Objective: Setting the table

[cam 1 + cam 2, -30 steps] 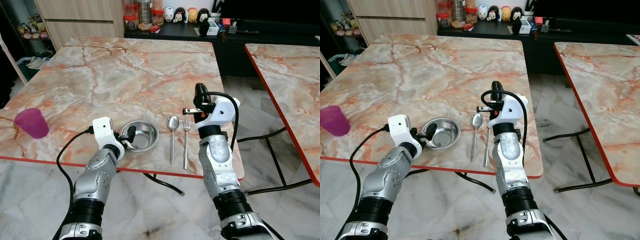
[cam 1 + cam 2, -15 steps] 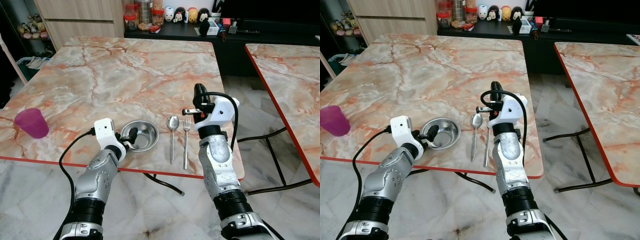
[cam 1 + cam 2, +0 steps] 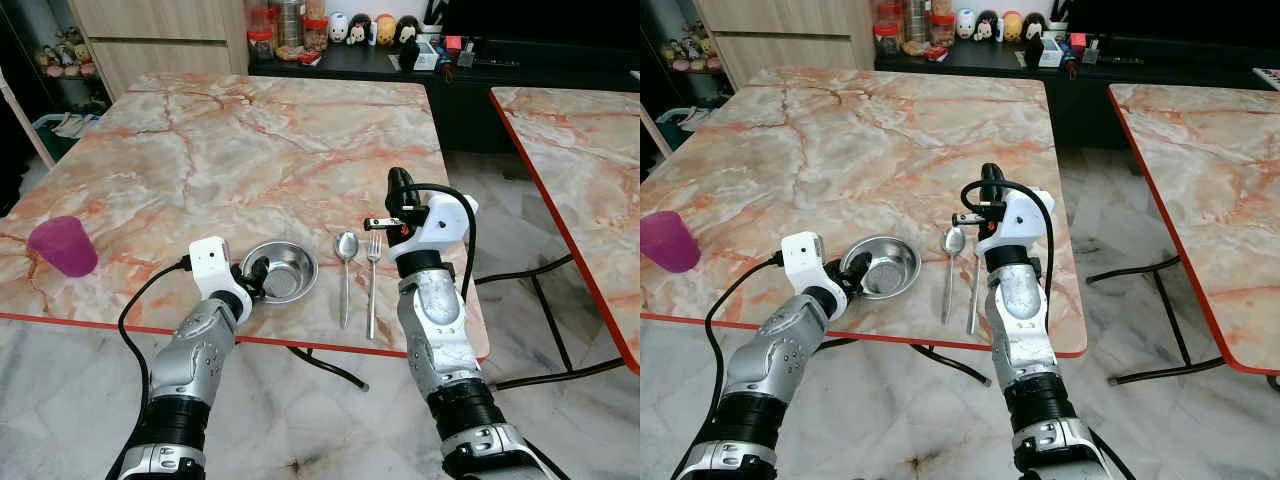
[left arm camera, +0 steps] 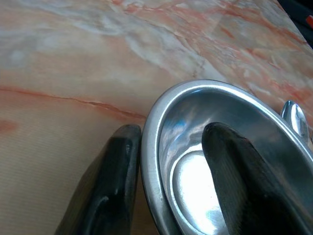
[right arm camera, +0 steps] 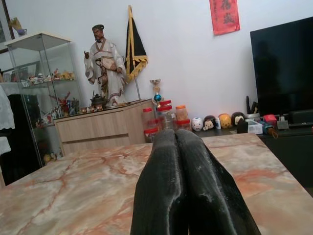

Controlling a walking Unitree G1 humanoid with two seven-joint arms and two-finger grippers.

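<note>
left eye view: the steel bowl sat near the front edge of the marble table, with the left gripper at its near-left rim. just to its right lay the spoon and the fork, side by side, long axes running front to back, bowl end and tines pointing away from the robot. the right gripper stood raised beside the fork, fingers pointing forward. a purple cup sat well apart at the table's left edge.

right eye view: same layout.

left wrist view: here the gripper was open, one finger outside the bowl's rim and one inside, not yet clamping it.

right wrist view: the two fingers were pressed together, holding nothing, aimed across the table toward a cabinet.
</note>
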